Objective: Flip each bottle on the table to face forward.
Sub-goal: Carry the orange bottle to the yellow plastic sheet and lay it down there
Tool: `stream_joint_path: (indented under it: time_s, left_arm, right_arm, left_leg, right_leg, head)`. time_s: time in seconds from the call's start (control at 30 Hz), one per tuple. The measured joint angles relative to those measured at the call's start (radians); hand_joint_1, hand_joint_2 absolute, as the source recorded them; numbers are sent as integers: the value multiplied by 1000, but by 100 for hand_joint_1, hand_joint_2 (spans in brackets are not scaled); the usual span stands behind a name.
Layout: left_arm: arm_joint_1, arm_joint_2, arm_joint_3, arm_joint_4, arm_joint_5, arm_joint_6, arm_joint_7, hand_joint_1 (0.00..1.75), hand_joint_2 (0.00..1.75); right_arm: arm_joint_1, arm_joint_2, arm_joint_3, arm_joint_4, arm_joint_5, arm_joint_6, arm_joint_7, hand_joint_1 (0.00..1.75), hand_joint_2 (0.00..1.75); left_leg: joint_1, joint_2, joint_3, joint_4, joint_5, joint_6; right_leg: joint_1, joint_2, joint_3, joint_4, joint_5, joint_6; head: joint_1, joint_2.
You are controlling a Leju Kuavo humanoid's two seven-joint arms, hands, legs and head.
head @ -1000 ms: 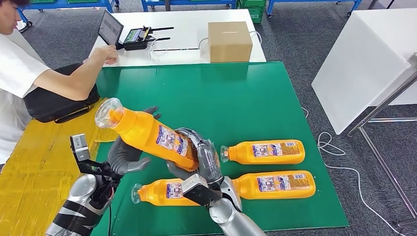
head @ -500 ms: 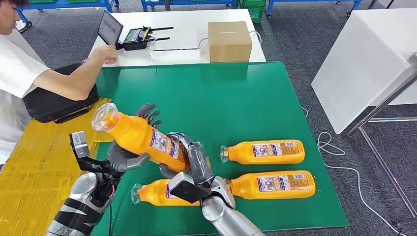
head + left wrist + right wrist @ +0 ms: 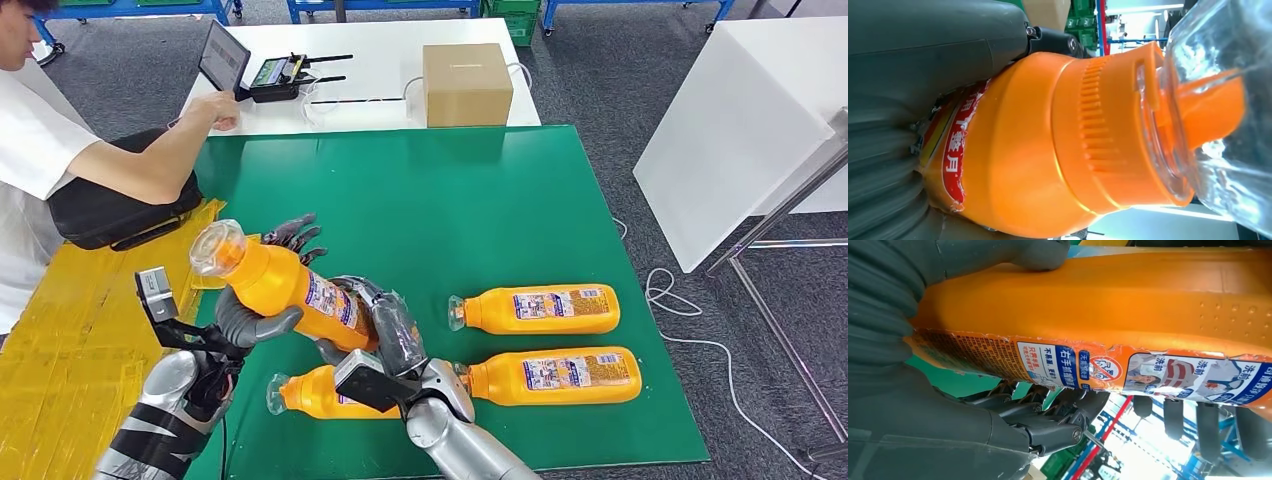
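Orange bottle held aloft by the right hand, the left closing on it

Orange plastic, clear cap toward ten o'clock: the raised bottle (image 3: pixel 285 285) slants above the green mat (image 3: pixel 480 200). The left hand (image 3: pixel 255 318) is closing on its neck end, and the right hand (image 3: pixel 385 335) wraps its base. Three more bottles lie flat on the mat: one (image 3: pixel 320 392) at six o'clock under the hands, two (image 3: pixel 535 309) (image 3: pixel 555 375) toward four o'clock.

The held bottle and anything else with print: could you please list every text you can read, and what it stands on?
"右手" on a blue patch of the held bottle's label, right wrist view; the rest there is too small.
"月" in white on red, same bottle's label, left wrist view.
Labels on the three lying bottles: too small.
Cardboard box print: too faint.
The right hand grips the bottle, and the left hand is closing on it.
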Motion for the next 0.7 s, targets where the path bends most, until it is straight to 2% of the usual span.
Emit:
stream_joint_path:
  time_s: [0.27,0.53,0.57,0.6,0.7]
  left_arm:
    - [6,-13,3,-11,-44,44,-18,175,175]
    - [10,-27,6,-49,-87,68,-25,175,175]
    - [10,-29,6,-53,-87,68,-25,175,175]
    - [10,-31,5,-56,-88,68,-25,175,175]
    - [10,-35,5,-63,-96,73,-27,175,175]
  right_arm:
    - [38,-29,-11,-117,-28,8,16,175,175]
    - [113,-74,-24,-310,14,-13,43,175,175]
    - [117,-78,-24,-323,16,-13,45,171,175]
    - [121,-81,-24,-334,16,-13,46,140,175]
    - [130,-86,-24,-358,18,-16,46,13,175]
  left_leg:
    - [0,0,0,0,0,0]
    - [0,-1,-1,0,0,0]
    - [0,-1,-1,0,0,0]
    - [0,-1,-1,0,0,0]
    - [0,-1,-1,0,0,0]
  right_leg:
    - [0,0,0,0,0,0]
    - [0,-1,0,0,0,0]
    - [0,-1,0,0,0,0]
    - [0,-1,0,0,0,0]
    - [0,-1,0,0,0,0]
  head:
    - [0,0]
    - [0,0]
    - [0,0]
    - [0,0]
    - [0,0]
